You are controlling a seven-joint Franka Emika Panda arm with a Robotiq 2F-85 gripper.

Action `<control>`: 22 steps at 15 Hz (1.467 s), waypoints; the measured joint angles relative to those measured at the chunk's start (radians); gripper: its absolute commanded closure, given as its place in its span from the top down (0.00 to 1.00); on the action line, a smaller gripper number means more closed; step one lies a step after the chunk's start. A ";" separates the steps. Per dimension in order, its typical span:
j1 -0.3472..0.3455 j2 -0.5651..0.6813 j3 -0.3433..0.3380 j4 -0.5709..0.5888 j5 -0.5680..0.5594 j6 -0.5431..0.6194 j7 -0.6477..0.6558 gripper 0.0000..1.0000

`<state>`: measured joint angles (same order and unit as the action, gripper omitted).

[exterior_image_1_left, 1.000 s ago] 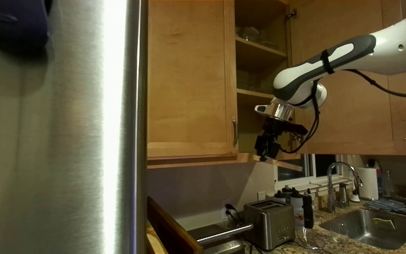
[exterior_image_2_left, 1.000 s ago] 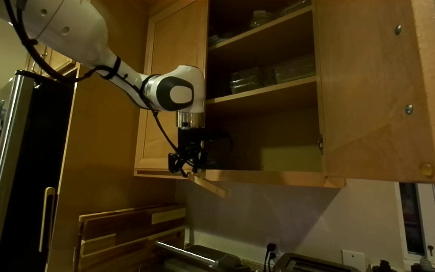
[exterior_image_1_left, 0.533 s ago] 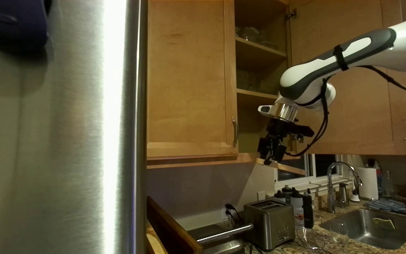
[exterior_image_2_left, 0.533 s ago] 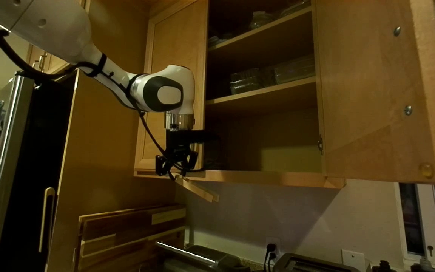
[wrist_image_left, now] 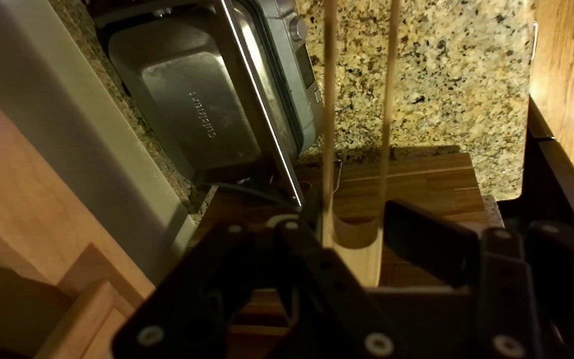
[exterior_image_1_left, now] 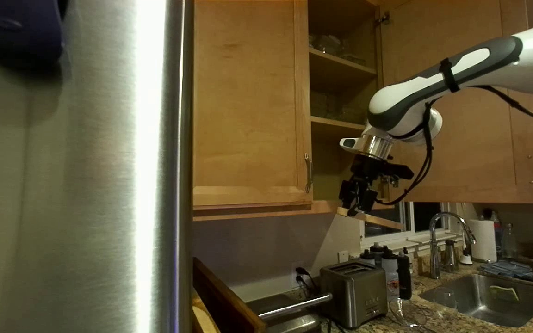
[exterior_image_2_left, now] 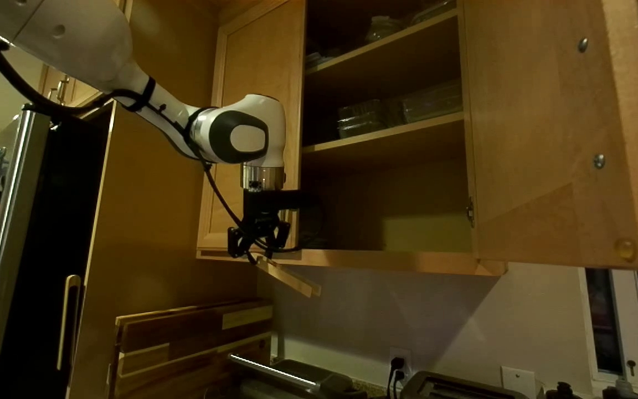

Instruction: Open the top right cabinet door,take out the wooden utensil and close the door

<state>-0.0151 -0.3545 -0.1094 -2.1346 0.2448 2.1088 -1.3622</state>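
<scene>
Pale and two-pronged, the wooden utensil [exterior_image_2_left: 286,277] is outside the cabinet [exterior_image_2_left: 385,260], pinched near its joined end in the partly closed gripper [wrist_image_left: 353,224], probably because that end resists flexing; the top right cabinet door [exterior_image_2_left: 546,127] stands wide, presumably for its removal.

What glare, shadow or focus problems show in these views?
In an exterior view, a glare streak runs down the fridge; in both exterior views, the open cabinet is shadowed inside. In the wrist view, the end effector and wooden tongs are soft, the counter sharper, with a blown highlight on the wooden floor.
</scene>
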 measured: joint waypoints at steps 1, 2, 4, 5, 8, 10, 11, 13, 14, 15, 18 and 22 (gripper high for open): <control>0.000 0.001 0.000 0.000 -0.001 0.000 0.000 0.09; 0.001 0.002 0.000 0.000 -0.002 0.000 0.000 0.09; 0.007 0.002 0.000 -0.001 -0.002 -0.001 0.000 0.09; 0.013 -0.001 0.000 -0.006 -0.002 -0.001 0.000 0.09; 0.043 -0.023 0.005 -0.036 0.008 -0.001 0.000 0.09; 0.067 -0.047 0.012 -0.066 0.026 -0.004 0.003 0.09; 0.081 -0.062 0.016 -0.083 0.042 -0.009 0.004 0.09; 0.113 -0.094 0.026 -0.120 0.083 -0.024 0.006 0.09; 0.131 -0.110 0.031 -0.137 0.105 -0.035 0.006 0.09; 0.148 -0.124 0.038 -0.155 0.123 -0.049 0.007 0.09; 0.197 -0.165 0.066 -0.202 0.176 -0.071 0.011 0.09; 0.260 -0.202 0.094 -0.245 0.263 -0.076 0.012 0.09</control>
<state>0.2446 -0.5564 -0.0156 -2.3798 0.5081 2.0333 -1.3500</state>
